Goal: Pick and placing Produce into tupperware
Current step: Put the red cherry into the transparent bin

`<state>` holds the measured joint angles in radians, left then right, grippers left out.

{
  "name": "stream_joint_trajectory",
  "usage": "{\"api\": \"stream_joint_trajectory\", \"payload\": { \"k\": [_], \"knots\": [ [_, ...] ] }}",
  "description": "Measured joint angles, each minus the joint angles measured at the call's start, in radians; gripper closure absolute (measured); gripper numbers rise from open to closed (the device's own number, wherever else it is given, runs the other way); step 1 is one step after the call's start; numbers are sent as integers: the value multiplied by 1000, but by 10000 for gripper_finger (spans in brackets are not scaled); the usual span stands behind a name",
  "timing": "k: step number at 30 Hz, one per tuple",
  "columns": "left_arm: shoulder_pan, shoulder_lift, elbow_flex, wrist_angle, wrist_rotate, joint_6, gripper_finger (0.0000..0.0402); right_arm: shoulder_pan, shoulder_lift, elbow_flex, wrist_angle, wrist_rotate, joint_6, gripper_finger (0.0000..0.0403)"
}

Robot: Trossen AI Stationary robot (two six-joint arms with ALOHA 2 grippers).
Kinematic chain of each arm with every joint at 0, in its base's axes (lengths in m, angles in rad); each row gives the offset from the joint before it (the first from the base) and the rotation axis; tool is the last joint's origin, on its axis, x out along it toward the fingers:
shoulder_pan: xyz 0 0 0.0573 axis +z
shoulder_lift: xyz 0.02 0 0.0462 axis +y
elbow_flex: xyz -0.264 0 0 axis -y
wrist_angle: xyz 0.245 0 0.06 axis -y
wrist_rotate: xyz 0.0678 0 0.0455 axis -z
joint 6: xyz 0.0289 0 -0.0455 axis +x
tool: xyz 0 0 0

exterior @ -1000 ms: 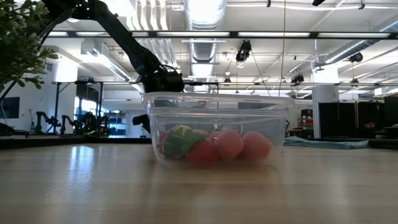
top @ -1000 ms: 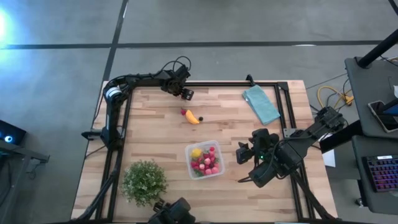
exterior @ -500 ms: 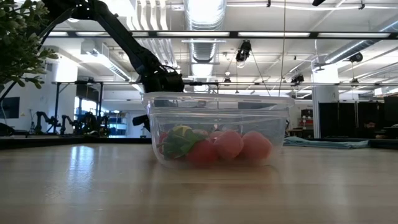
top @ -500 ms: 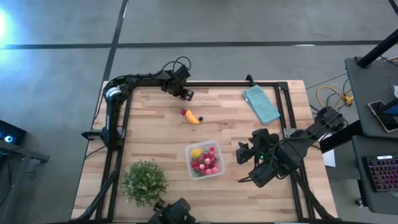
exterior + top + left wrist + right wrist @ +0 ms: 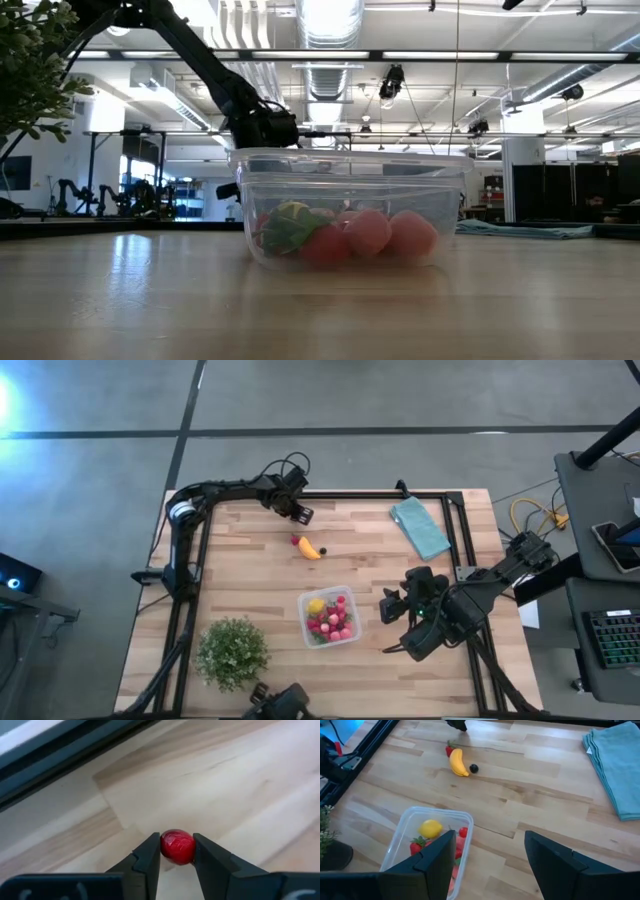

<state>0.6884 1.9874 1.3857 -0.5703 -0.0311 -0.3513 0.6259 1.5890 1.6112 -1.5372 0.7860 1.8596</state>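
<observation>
A small red berry [image 5: 177, 847] is pinched between the closed fingers of the left gripper [image 5: 302, 514] at the table's far edge. The tupperware [image 5: 330, 617] lies toward 5 o'clock from it — well apart, nearer the open, empty right gripper [image 5: 400, 622].

The high view looks straight down on the whole worktop [image 5: 250, 560]. The low view sits at worktop level, close to the clear box [image 5: 350, 205], facing the room. Both wrist views look past their own fingers; the right also shares that box.
</observation>
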Motion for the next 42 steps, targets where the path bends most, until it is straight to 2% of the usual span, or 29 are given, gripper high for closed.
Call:
{"api": "stream_joint_trajectory", "payload": {
  "k": [8,11,15,19,21,25,29,33,37,42],
  "knots": [
    [-77,-125,2,-16,25,68,313,-11,0,-41,0,-14,95,175],
    [-143,-217,-1,-23,53,47,313,-11,0,-65,-1,-89,58,175],
    [-289,-342,-2,-23,82,27,313,-11,0,-86,-13,-166,-72,175],
    [-474,-428,-2,-19,89,-64,313,-8,-2,-90,-29,-172,-146,175],
    [-568,-442,-2,-29,59,-117,313,-8,-9,-90,-33,-171,-163,175],
    [-725,-428,-5,-49,-29,-242,313,-6,-18,-90,-34,-166,-194,175],
    [-818,-358,-5,-41,-77,-331,313,-4,-31,-90,-34,-168,-225,175],
    [-854,-251,-5,-43,-80,-399,313,-4,-43,-90,-34,-176,-254,175],
    [-872,-150,-5,-44,-79,-403,311,-1,-50,-90,-34,-189,-270,175],
    [-887,-100,8,-51,-78,-403,274,0,-55,-90,-31,-208,-272,175]
  ]
}}
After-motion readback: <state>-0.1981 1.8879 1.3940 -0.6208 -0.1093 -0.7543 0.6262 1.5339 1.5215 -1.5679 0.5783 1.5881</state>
